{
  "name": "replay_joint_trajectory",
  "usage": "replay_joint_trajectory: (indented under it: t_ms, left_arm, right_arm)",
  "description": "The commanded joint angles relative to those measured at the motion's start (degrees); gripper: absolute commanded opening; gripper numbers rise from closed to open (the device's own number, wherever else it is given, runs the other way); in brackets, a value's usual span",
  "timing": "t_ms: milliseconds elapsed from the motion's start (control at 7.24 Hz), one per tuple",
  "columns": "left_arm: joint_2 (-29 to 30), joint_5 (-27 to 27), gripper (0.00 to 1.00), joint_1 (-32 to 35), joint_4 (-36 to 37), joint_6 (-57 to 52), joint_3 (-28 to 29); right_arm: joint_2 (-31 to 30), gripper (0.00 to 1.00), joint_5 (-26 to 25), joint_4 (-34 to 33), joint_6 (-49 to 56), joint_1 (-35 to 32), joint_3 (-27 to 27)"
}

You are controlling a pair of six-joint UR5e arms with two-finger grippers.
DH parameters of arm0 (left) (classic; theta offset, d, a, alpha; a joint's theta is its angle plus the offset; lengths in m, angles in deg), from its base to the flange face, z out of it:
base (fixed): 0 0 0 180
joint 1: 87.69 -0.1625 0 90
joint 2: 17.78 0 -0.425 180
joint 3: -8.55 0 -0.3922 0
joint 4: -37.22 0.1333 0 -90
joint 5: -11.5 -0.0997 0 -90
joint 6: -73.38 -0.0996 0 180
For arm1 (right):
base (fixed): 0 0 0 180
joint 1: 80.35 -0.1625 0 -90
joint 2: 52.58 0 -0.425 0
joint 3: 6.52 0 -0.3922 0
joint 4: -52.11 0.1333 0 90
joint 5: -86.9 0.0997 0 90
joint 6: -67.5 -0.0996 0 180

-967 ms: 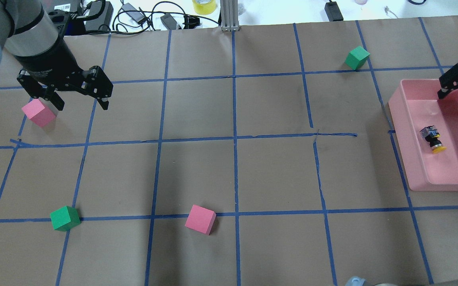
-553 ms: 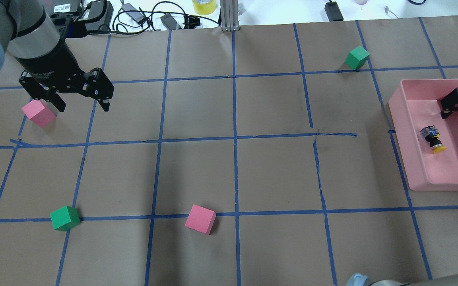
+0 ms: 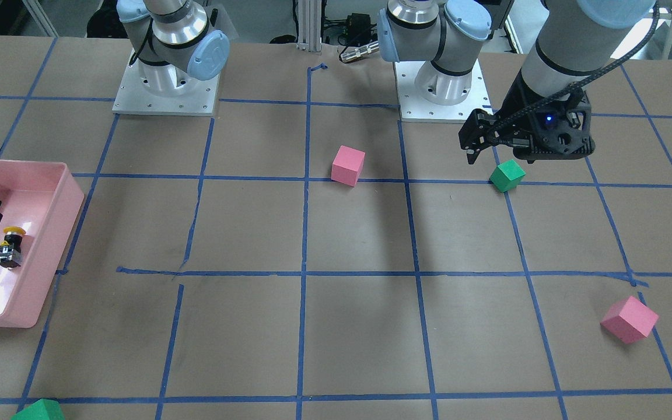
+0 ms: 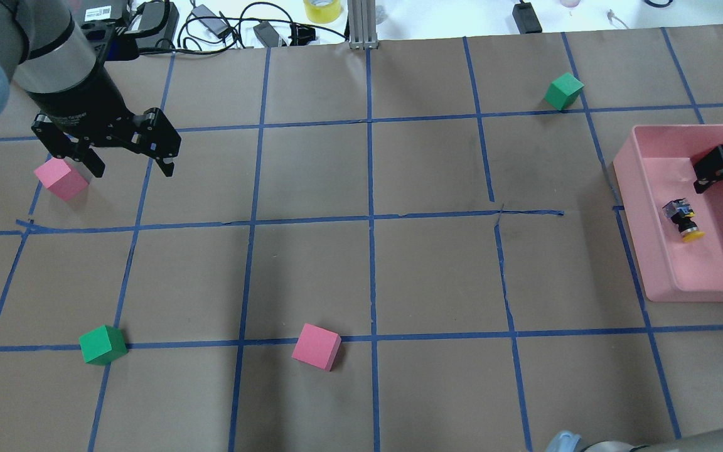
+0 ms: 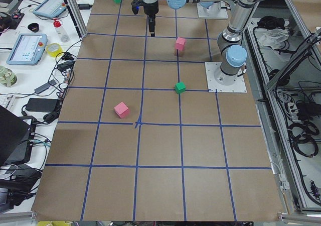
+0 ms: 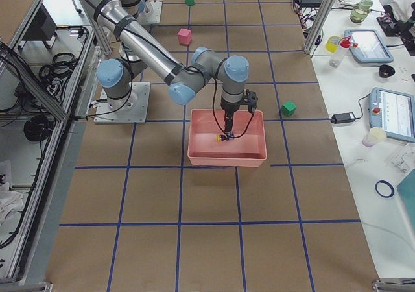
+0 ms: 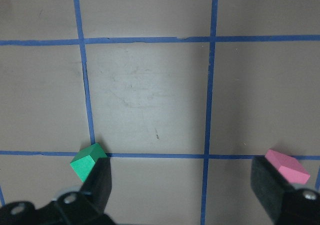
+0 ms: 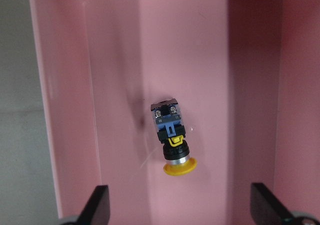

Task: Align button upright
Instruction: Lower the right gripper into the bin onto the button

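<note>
Button (image 8: 171, 137) lying on its side inside pink bin (image 8: 65, 110); right gripper (image 8: 180, 207) above, jaws apart; left gripper (image 7: 182, 177) likewise spread

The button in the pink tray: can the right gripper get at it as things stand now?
Probably yes. The right gripper hangs open above the pink tray, and the button lies on its side on the tray floor, apart from the walls. Nothing covers it.
</note>
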Motion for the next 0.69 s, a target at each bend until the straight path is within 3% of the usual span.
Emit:
replay_joint_trajectory:
  t_ms: [0, 138, 553]
  left_arm:
    - [0.02, -0.03, 1.0, 0.0, 0.0, -0.1, 0.0]
    - [0.02, 0.06, 1.0, 0.0, 0.0, 0.51, 0.0]
    - [0.11, 0.41, 1.0, 0.0, 0.0, 0.6, 0.0]
  right_arm:
    - [2.02, 1.0, 0.02, -0.64, 1.99, 0.02, -0.14]
    - [3.77, 1.0, 0.54, -5.0, 6.36, 0.02, -0.14]
    - [6.33, 1.0, 0.03, -6.01, 16.13, 0.1, 0.2]
